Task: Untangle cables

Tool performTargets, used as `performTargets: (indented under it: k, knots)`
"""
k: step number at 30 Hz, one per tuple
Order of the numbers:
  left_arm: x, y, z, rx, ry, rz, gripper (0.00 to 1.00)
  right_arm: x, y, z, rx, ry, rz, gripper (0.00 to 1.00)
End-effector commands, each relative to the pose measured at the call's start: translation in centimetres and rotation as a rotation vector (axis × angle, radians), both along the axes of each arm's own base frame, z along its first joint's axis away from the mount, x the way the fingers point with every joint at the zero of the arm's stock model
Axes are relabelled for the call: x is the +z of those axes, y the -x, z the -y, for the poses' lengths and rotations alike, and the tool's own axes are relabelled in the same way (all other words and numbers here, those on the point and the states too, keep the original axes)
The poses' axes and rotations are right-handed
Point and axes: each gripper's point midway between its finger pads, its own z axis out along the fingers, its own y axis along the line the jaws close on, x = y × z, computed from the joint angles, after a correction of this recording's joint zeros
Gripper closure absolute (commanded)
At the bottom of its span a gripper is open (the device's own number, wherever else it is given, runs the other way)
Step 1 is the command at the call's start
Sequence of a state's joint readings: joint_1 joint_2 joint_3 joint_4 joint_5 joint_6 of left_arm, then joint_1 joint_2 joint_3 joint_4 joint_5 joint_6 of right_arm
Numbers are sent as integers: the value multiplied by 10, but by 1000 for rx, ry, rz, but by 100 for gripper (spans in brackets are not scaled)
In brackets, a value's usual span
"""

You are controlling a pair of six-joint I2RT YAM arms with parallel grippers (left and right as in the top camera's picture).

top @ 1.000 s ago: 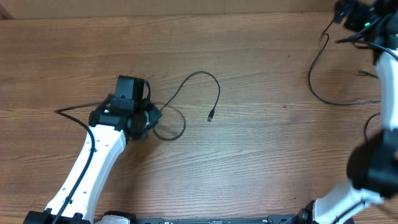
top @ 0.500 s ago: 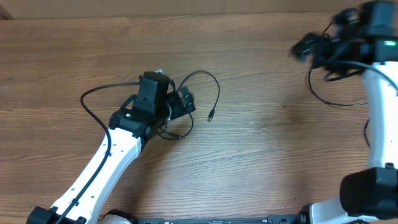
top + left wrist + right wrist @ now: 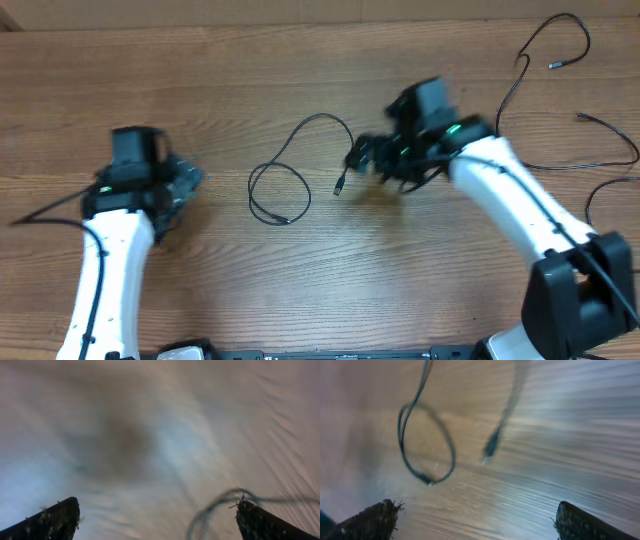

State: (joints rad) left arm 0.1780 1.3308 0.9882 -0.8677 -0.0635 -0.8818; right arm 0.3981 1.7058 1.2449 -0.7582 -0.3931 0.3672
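left gripper [image 3: 188, 182] spread wide, empty; right gripper [image 3: 365, 158] spread wide, empty, near looped cable [image 3: 320, 117].

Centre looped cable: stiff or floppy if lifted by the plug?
Probably floppy: the cable is thin and lies in a loose loop, so it should sag and trail. Likely light; a push would slide it over the smooth table, not roll it. The small plug may be hard to pinch.

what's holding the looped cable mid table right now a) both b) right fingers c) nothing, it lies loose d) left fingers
c: the looped cable lies flat on the table ahead of the open right fingers, and the open left fingers grip nothing.
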Motion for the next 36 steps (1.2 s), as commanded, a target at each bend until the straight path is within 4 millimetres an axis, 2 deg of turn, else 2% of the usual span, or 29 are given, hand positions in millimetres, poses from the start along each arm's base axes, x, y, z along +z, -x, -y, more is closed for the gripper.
performTargets:
  k: [1,4,8,11,18,22,28,33,36]
  knots:
    - [1,16,-18,100,42,-22,1,-13,29,-43,207,6,82,0]
    - [-3,30,-30,156,52,-62,0,-19,32,-64,317,133,243,0]
    - [-5,40,-35,182,61,-93,1,-22,29,-87,429,307,454,0]
    - [-5,41,-34,181,61,-95,0,-29,33,-111,499,312,521,0]
    - [-5,41,-34,181,61,-95,1,-48,34,-148,544,265,590,13]
    - [-5,41,-34,181,61,-95,1,-56,43,-160,578,236,582,15]
    - [-5,41,-34,181,61,-95,0,-93,65,-169,682,240,517,20]
    - [-5,41,-34,181,61,-95,0,-110,83,-177,733,243,493,22]
    - [-5,41,-34,181,61,-95,1,-121,88,-180,745,277,500,30]
